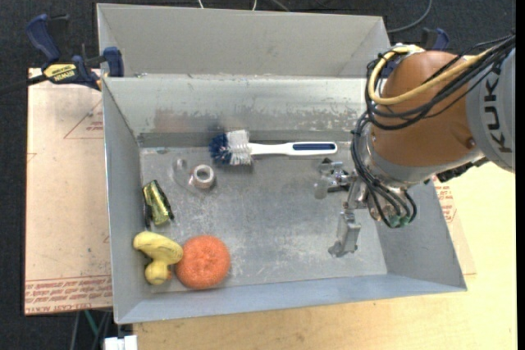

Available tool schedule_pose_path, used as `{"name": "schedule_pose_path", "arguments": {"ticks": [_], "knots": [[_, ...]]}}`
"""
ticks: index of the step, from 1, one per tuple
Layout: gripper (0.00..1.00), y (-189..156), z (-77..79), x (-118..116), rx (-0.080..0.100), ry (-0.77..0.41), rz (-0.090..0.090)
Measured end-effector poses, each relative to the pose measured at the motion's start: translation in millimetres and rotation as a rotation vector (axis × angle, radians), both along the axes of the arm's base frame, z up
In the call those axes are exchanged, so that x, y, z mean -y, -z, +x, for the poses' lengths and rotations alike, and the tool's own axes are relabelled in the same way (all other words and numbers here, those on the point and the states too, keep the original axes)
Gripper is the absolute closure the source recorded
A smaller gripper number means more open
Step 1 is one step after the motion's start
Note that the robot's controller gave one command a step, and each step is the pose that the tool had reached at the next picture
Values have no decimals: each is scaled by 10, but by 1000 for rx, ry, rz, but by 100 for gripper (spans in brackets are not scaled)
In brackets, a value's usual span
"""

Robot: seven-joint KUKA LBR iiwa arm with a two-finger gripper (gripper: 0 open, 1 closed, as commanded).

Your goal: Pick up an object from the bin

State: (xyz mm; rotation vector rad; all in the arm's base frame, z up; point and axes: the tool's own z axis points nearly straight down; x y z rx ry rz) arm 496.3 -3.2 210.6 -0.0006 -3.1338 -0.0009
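Observation:
My gripper [339,209] hangs low over the right part of the bin floor, under the orange cover. It is open, one fingertip near the back and the other toward the front, with bare floor between them. A white dish brush [275,148] with a blue and white head and a blue grip lies along the back wall, its handle end just left of and behind the gripper. Further left sits a small grey roll [202,176].
By the left wall lies a yellow and black tool [157,203]. A yellow toy [156,254] and an orange ball [203,261] rest together at the front left corner. Bare floor stretches between these and the gripper.

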Motion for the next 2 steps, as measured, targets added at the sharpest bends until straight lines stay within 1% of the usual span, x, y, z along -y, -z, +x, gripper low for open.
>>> {"name": "schedule_pose_path", "arguments": {"ticks": [1,2], "knots": [[0,-43,17,2,9,-1,0],[0,1177,591,880,13,-218,0]]}}
